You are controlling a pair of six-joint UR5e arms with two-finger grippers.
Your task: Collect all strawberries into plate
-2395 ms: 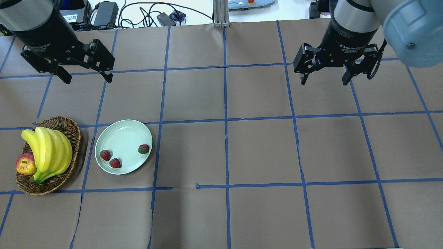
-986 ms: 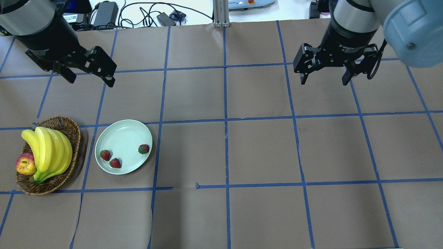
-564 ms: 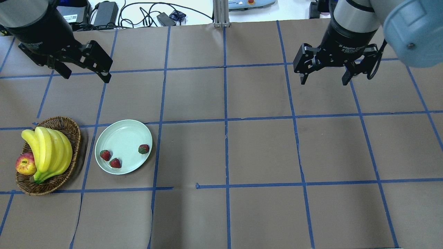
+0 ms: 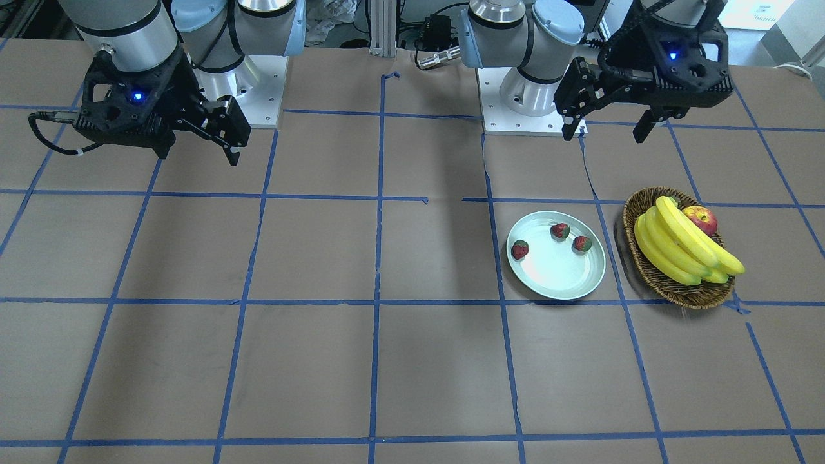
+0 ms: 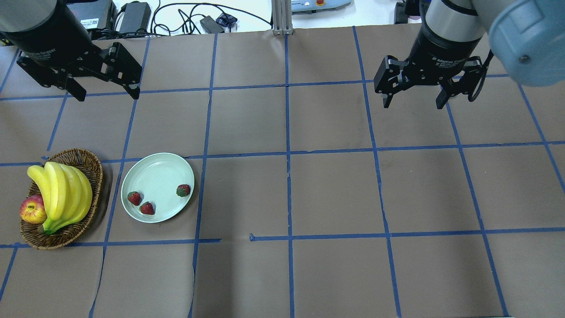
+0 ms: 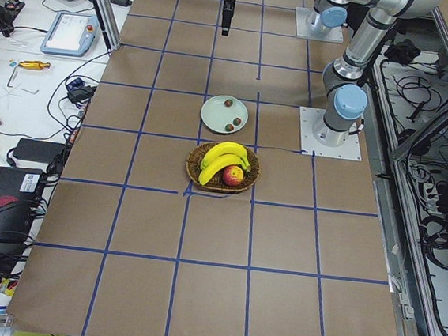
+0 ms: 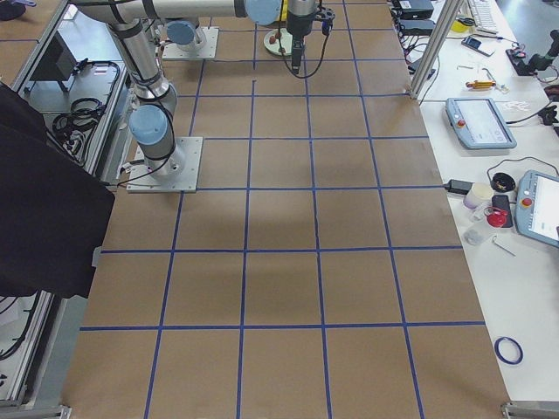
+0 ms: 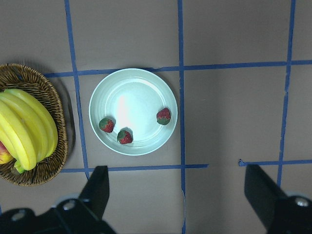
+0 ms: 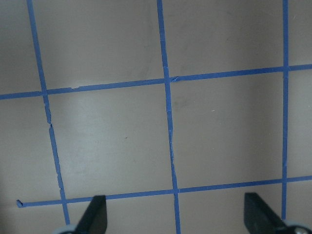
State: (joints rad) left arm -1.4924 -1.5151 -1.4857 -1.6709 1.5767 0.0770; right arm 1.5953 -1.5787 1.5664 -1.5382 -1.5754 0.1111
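Observation:
Three red strawberries lie in the pale mint plate (image 5: 154,174): one strawberry (image 5: 134,198) at its left, a second (image 5: 147,208) by the near rim, a third (image 5: 183,190) at the right. The left wrist view looks straight down on the plate (image 8: 134,87) with all three inside. My left gripper (image 5: 108,94) hangs open and empty high above the table, behind the plate. My right gripper (image 5: 414,104) is open and empty far to the right, over bare paper. In the front-facing view the left gripper (image 4: 609,134) is at the upper right and the right gripper (image 4: 197,156) at the upper left.
A brown wicker basket (image 5: 84,159) with a bunch of bananas (image 5: 62,194) and a red apple (image 5: 32,210) stands just left of the plate. Brown paper with blue tape lines covers the table. Cables and power bricks lie beyond the far edge.
My left gripper has risen slightly, still open. The right gripper, plate and strawberries have not moved.

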